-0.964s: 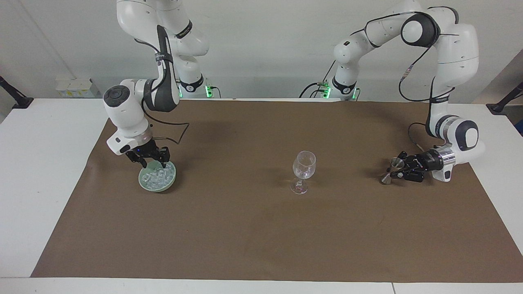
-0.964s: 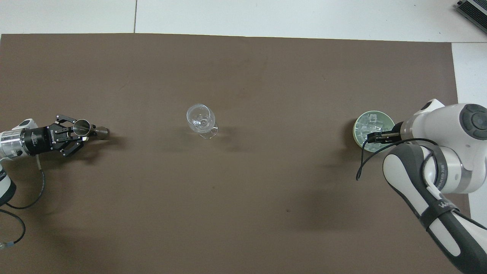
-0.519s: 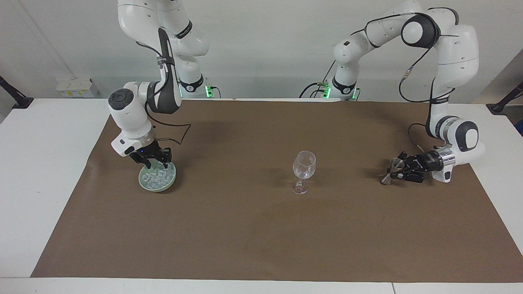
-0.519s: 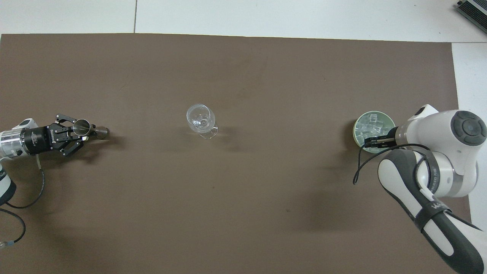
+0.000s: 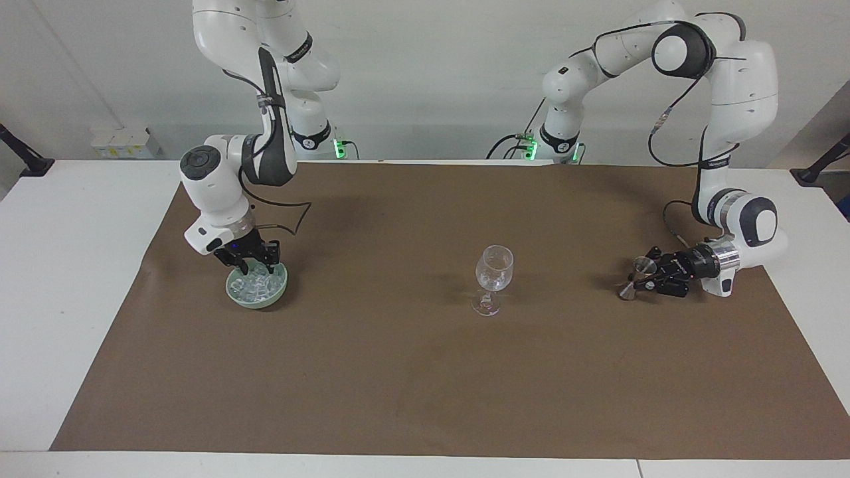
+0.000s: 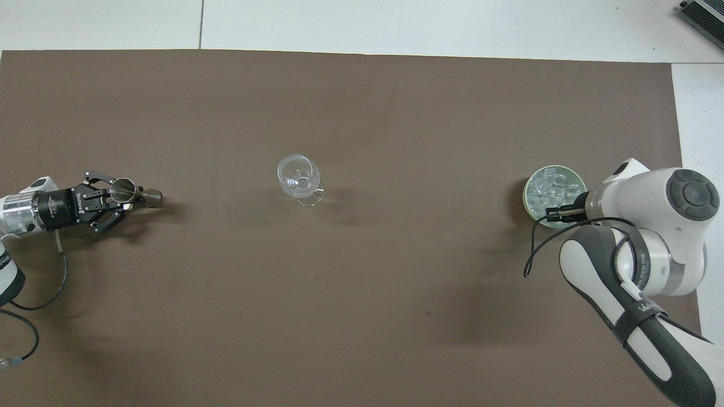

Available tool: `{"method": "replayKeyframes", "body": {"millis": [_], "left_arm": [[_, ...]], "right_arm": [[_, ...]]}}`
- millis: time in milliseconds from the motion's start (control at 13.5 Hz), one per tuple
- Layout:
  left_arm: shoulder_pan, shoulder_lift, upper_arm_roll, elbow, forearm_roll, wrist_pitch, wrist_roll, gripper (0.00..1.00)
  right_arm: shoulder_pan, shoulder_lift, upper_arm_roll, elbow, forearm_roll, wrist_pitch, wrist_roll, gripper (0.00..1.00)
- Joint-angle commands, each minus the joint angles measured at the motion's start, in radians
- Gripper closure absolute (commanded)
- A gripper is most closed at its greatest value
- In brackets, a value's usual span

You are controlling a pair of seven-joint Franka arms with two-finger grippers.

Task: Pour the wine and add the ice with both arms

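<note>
The ice point(image 6: 551, 189) is a heap of small clear, glassy cubes lying in one pale green bowl point(image 6: 527, 199) on the brown mat point(image 5: 398, 372), toward the right arm's end of the table point(image 5: 53, 299) and about as near to the robots as the wine glass point(image 5: 494, 269). The cubes glint white against the green; roughly a dozen show, but they overlap too much to count exactly. The overhead view looks straight into the bowl and shows the heap filling most of it, with the right gripper point(image 5: 255, 268) coming in over the rim on the robots' side. The facing view adds that this gripper reaches down into the bowl, its fingertips still half open and closing among the cubes; whether a cube is pinched between them cannot be made out. The left gripper point(image 6: 116, 198) lies low over the mat toward the left arm's end, pointing along the table at the glass, its fingers clamped on the one metal jigger point(image 6: 129, 192). From above the jigger's open mouth shows as a bright ring. From the facing view it is seen as two cones joined at a waist, held tilted, its lower end at or just above the mat. There are two arms, two grippers, one bowl, one jigger and one clear stemmed glass, which stands upright mid-table, well apart from both grippers.
</note>
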Motion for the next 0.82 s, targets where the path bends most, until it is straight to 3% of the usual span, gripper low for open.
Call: {"method": "replayKeyframes", "body": {"millis": [0,74,148,742], "left_arm": [[-0.003,0.024,0.001,0.033,0.017,-0.016,-0.044,1.00],[-0.003,0.025,0.002,0.033,0.017,-0.016,-0.047,1.00],[-0.004,0.025,0.004,0.033,0.017,-0.016,-0.047,1.00],[-0.004,0.030,0.005,0.033,0.017,-0.010,-0.047,1.00]], "right_arm": [[-0.008,-0.004,0.003,-0.017,0.014,0.017,-0.030,0.89],[-0.010,-0.002,0.003,-0.013,0.016,0.015,-0.029,0.98],[-0.010,-0.004,0.003,-0.011,0.022,0.012,-0.029,1.00],[-0.005,-0.062,0.007,0.084,0.024,-0.152,-0.027,1.00]]}}
